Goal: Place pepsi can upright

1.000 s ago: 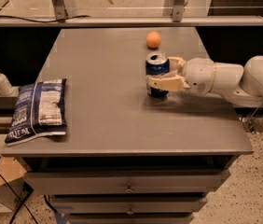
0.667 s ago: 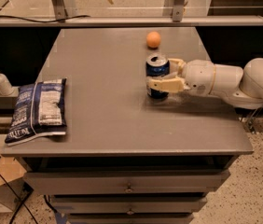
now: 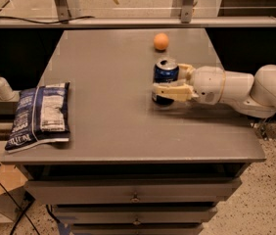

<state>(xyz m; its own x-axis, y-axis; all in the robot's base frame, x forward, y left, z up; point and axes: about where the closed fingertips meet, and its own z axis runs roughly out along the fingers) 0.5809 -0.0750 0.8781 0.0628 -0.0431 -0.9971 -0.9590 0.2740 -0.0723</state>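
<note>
Plainly upright, the can (image 3: 165,72) stands on the right half of the table (image 3: 103,82), with its silver top showing and its blue side facing the camera. The lettering on it is too blurred to read. The gripper (image 3: 170,81) reaches in from the right and holds its two fingers open loosely around the can. The near finger (image 3: 172,90) lies across the lower front of the can and hides that part of it, so where the base meets the table can only partly be seen. The far finger (image 3: 185,70) is mostly hidden behind the can, with only a stub showing at the can's upper right. The white arm (image 3: 236,88) runs off the right edge of the view. An orange ball (image 3: 161,41) sits near the can, farther back on the table and apart from it. A bag (image 3: 41,115) lies flat at the table's left edge, well apart from the can. A bottle (image 3: 0,83) stands off the table to the left. Compared with a second ago, the can and the arm sit about where they were, but the gripper has opened wide.
</note>
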